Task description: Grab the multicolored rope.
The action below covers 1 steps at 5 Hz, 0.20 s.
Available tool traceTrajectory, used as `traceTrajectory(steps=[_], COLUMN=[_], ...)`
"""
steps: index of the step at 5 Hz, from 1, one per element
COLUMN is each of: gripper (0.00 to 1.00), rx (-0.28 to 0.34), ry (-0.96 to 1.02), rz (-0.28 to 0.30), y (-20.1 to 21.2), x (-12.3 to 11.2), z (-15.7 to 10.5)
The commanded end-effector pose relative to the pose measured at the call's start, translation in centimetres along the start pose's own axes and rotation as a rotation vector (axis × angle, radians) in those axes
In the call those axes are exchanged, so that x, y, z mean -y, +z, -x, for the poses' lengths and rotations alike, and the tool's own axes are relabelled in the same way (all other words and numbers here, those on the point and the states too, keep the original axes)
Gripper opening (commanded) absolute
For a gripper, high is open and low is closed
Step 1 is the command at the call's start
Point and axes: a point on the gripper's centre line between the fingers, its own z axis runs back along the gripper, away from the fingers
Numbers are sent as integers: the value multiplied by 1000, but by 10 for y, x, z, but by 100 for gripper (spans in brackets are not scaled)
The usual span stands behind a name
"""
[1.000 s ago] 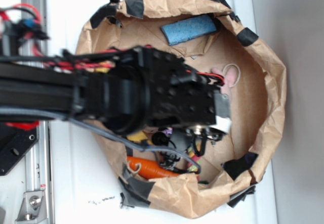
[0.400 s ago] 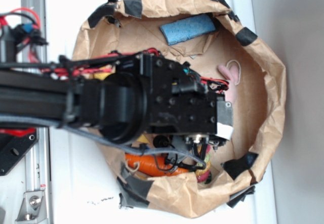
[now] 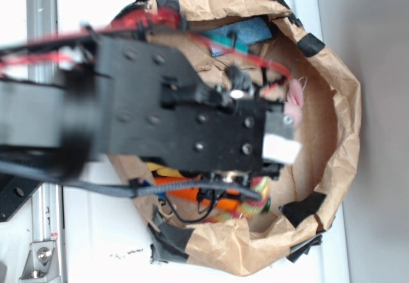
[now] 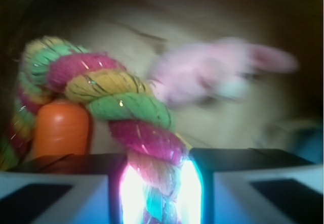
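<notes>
Twisted pink, yellow and green strands of the multicolored rope (image 4: 121, 107) run between the jaws of the pincer (image 4: 156, 193), closed snugly on it inside the brown paper bag (image 3: 342, 114), beside the orange carrot toy (image 4: 61, 128). Grasp looks made; next, lift straight up.

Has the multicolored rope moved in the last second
Yes. In the exterior view the multicolored rope now shows beside the carrot toy, nearer the paper bag's taped rim; the gripper grips it.
</notes>
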Motion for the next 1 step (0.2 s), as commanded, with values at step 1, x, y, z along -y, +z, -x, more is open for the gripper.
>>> traceTrajectory(steps=[1], gripper=[0], rx=[133], ry=[151], rz=[54], y=[65], x=[-33], z=[6])
